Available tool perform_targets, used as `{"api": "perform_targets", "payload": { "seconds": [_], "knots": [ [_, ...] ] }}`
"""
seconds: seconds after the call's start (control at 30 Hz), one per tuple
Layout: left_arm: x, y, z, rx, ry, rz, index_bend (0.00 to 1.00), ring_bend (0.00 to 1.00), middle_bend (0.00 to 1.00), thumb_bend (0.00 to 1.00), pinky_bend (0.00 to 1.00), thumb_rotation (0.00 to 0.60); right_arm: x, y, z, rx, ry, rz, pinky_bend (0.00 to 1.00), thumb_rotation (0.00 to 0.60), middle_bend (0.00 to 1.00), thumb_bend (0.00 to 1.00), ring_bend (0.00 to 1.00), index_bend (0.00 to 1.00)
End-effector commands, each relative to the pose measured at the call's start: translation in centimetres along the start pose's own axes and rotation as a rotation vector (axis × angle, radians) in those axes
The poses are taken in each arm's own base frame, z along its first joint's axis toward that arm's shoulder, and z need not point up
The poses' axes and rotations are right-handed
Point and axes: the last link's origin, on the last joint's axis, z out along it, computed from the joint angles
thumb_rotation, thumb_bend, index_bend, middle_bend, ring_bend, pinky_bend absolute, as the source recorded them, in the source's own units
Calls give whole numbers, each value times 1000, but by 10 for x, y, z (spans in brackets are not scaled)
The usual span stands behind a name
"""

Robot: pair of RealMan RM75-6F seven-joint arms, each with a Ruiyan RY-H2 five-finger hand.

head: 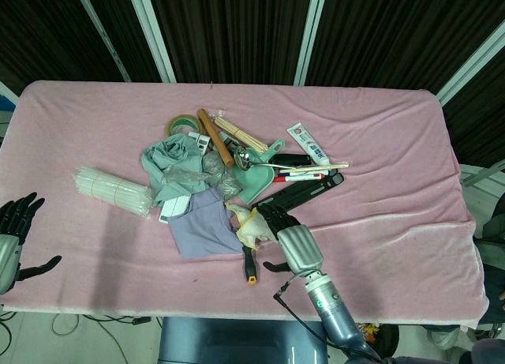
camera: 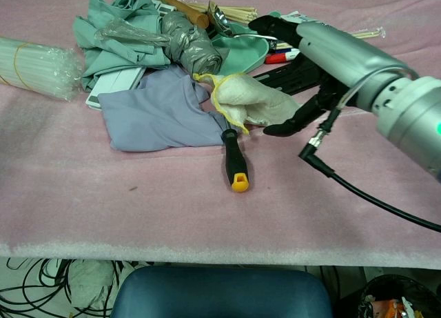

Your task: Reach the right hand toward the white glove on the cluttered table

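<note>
Around mid-desk, the right robot hand (head: 292, 236) hovers with fingers spread over the white glove (camera: 258, 101), holding nothing. The glove lies mid-desk beside a lavender cloth (camera: 155, 111), over a black-handled tool (camera: 234, 159). The left robot hand (head: 16, 230) sits open at the front-left corner.

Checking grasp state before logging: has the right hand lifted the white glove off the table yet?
No: in the chest view the white glove lies flat on the pink table, with the right hand open over its far end.
</note>
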Motion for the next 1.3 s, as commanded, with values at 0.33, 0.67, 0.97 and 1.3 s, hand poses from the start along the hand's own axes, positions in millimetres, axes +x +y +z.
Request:
{"api": "perform_targets", "payload": {
  "seconds": [0.33,0.67,0.97,1.3],
  "knots": [
    [2,-2,3,14,-13,-30,0,0,0,0,0,600,-37,1,56,-59,-23,-31,348,600,217,199,191,202],
    [2,-1,3,18,-13,-37,0,0,0,0,0,600,-44,-4,73,-31,15,13,624,600,593,684,553,653],
    [2,0,2,10,-11,-29,0,0,0,0,0,600,5,-22,70,69,148,79,631,600,625,752,583,694],
    [1,0,1,8,-8,-14,0,0,0,0,0,600,47,-58,38,180,194,212,631,600,624,753,583,694]
  ]
}}
